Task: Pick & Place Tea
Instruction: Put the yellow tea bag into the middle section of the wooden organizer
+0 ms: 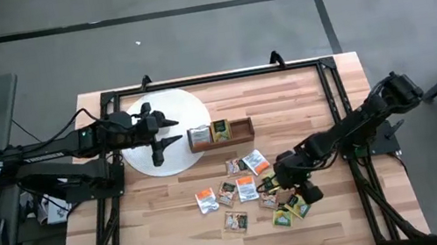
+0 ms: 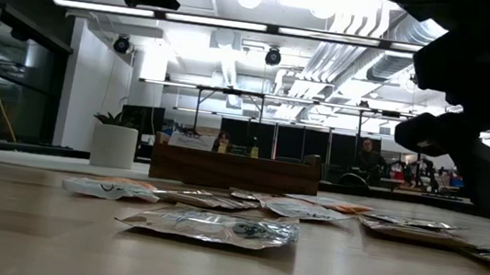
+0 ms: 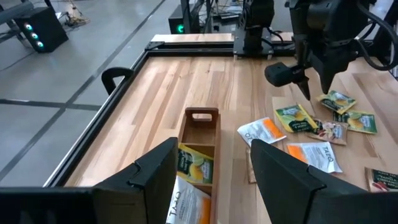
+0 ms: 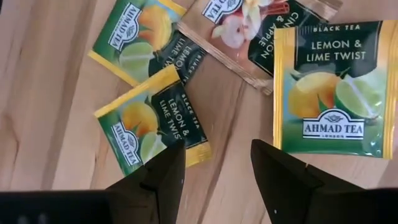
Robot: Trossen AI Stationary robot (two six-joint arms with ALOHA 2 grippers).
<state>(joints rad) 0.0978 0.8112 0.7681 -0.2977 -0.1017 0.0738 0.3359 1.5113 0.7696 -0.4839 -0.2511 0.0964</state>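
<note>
Tea sachets (image 1: 247,187) scattered on table (image 1: 165,229), right hand (image 1: 292,188) released above them, empty.

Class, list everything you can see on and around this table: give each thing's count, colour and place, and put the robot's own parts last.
Tea sachets: about a dozen loose, orange-and-white, green-and-yellow, brownish; scattered on the table's near middle.
Wooden box: one, brown, mid-table, sachets in two compartments.
Disc: one, white, round, left of the box.
Table: one, light wood, black frame.
Left gripper: open, over the disc.
Right gripper: open, above the green-and-yellow sachets.
</note>
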